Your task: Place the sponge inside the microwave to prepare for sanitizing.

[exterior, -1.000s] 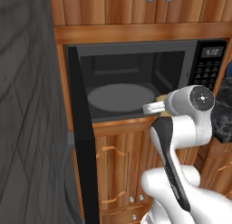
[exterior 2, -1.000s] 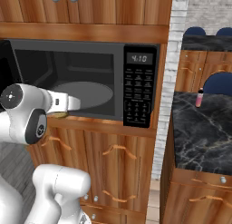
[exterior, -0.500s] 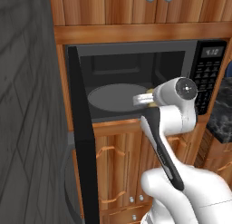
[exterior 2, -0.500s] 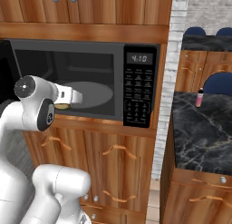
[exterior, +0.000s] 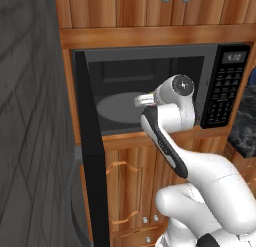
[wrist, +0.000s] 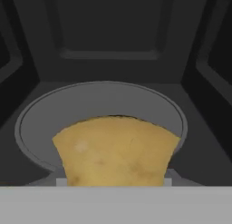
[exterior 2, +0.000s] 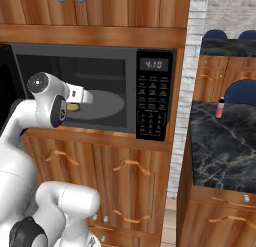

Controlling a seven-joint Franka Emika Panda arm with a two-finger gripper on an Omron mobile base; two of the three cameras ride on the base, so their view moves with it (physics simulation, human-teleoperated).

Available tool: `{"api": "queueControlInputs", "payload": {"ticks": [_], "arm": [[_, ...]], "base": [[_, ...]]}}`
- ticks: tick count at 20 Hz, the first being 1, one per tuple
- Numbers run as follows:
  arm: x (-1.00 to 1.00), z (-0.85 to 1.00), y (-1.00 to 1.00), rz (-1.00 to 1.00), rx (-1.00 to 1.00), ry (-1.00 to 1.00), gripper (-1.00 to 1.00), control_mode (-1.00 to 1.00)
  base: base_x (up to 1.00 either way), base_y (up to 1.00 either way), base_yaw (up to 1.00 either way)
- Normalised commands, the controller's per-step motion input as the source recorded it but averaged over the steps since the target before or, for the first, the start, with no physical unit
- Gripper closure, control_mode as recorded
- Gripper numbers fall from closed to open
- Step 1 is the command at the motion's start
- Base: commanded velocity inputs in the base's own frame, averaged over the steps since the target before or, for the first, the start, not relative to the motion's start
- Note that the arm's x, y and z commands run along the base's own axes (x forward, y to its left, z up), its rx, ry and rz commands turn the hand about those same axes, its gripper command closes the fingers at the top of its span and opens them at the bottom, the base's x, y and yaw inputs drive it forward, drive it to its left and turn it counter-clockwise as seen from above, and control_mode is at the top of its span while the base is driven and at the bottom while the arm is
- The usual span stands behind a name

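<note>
One sponge [wrist: 115, 150], yellow, sits pinched betw. the fingers [exterior: 141, 99], tips hidden under it in hand view, so grip read from how it's carried. Sponge hangs just ahead of the fingers, over the near edge of the round grey turntable [wrist: 99, 107]; can't tell if touching it. Microwave [exterior: 150, 86] w/ door [exterior: 92, 156] swung wide open to the fingers' left. Fingers are inside the cavity mouth, wrist at the opening. Keypad [exterior 2: 152, 103] and display [exterior 2: 154, 64] reading 4:10 to the fingers' right. Wood cabinets [exterior 2: 125, 176] below; dark marble worktop [exterior 2: 220, 141] well off right, w/ small pink bottle [exterior 2: 220, 108].
</note>
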Motion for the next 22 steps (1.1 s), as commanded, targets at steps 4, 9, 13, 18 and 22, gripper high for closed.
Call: {"api": "queueControlInputs", "payload": {"ticks": [4, 9, 13, 18, 22], "arm": [[0.58, -0.29, 0.01, 0.0, 0.01, 0.0, 1.0, -1.0], [0.52, -0.39, 0.0, 0.0, 0.0, 0.0, 1.0, -1.0], [0.45, -0.31, 0.0, 0.0, 0.0, 0.0, 1.0, -1.0], [0.43, -0.26, 0.0, 0.0, 0.0, 0.0, 1.0, -1.0], [0.38, -0.19, 0.0, 0.0, 0.0, 0.01, 1.0, -1.0]], "base": [[0.0, 0.0, 0.0], [0.0, 0.0, 0.0], [0.0, 0.0, 0.0], [0.0, 0.0, 0.0], [0.0, 0.0, 0.0]]}}
